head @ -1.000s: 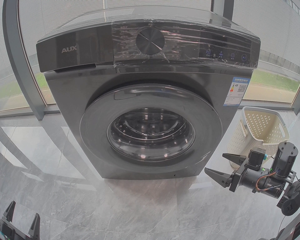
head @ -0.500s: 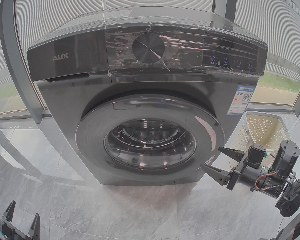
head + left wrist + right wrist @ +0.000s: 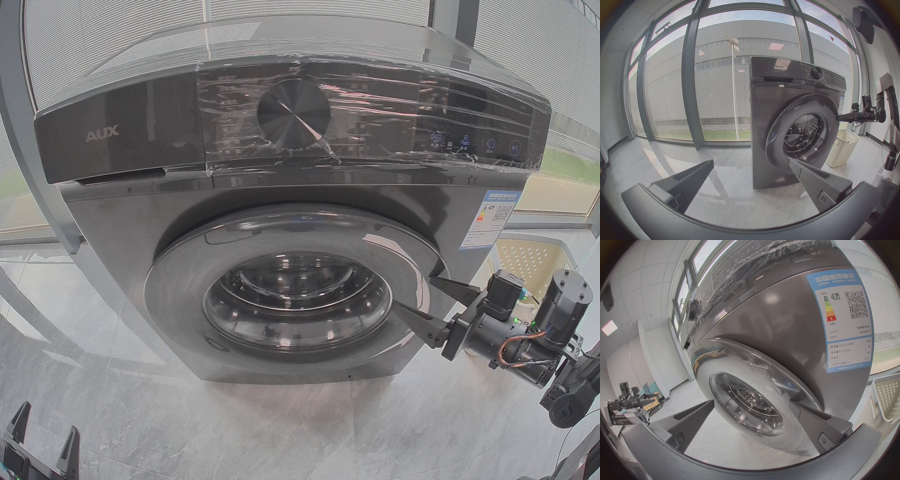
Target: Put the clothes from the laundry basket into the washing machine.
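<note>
The grey washing machine (image 3: 294, 206) stands straight ahead with its round glass door (image 3: 297, 300) shut; the drum behind the glass looks bare. My right gripper (image 3: 415, 294) is open, its fingertips at the door's right edge, one above the other. In the right wrist view the right gripper (image 3: 750, 402) frames the door rim (image 3: 775, 371) close up. The cream laundry basket (image 3: 531, 262) stands on the floor right of the machine, partly behind my right arm; the part of its inside that shows is bare. My left gripper (image 3: 44, 431) hangs open, low at the near left.
Glossy grey floor tiles (image 3: 300, 425) spread before the machine. Tall windows (image 3: 718, 81) and a dark pillar (image 3: 25, 137) stand behind and to the left. The basket (image 3: 842, 151) sits close to the machine's right side.
The whole head view has shifted: the camera has come closer to the machine. My right gripper, still open, has moved left and up from the floor side to the door's right edge.
</note>
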